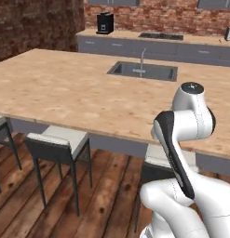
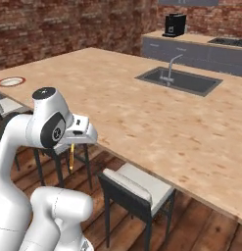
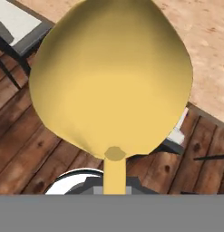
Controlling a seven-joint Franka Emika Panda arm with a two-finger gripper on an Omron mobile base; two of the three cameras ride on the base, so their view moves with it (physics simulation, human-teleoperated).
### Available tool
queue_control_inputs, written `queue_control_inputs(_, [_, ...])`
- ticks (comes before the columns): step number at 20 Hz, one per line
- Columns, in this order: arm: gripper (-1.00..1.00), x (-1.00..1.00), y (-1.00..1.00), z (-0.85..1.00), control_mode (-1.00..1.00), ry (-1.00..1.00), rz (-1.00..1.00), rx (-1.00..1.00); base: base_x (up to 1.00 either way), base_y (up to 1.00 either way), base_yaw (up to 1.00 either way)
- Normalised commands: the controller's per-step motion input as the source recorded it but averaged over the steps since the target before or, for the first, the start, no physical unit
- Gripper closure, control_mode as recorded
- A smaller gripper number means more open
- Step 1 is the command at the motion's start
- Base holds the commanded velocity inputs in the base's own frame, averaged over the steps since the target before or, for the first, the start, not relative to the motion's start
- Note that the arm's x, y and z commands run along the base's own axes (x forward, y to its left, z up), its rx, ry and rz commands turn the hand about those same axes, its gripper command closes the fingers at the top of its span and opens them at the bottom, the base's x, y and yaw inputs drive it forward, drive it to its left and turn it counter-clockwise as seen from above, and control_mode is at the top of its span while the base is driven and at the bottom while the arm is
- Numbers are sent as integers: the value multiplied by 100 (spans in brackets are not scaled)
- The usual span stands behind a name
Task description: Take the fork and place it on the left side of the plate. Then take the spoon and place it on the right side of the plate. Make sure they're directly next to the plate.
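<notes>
One smooth round-bowled yellow spoon [image 3: 111, 81], pincer-held.

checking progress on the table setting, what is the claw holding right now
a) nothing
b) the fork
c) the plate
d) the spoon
d) the hand view shows the round yellow bowl of the spoon rising on its handle from the shut claw, over the wooden floor beside the counter.

Wooden island [image 1: 65, 88] with sink [image 1: 143, 70], stools [image 1: 60, 142] beneath
</notes>
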Motion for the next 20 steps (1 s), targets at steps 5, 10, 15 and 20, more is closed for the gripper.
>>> queue_control_inputs(5, [100,0,0,0,100,0,0,0,50,100,-30])
queue_control_inputs(10, [100,0,0,0,100,0,0,0,49,100,-30])
queue_control_inputs(15, [100,0,0,0,100,0,0,0,48,100,-30])
queue_control_inputs(20, [100,0,0,0,100,0,0,0,47,100,-29])
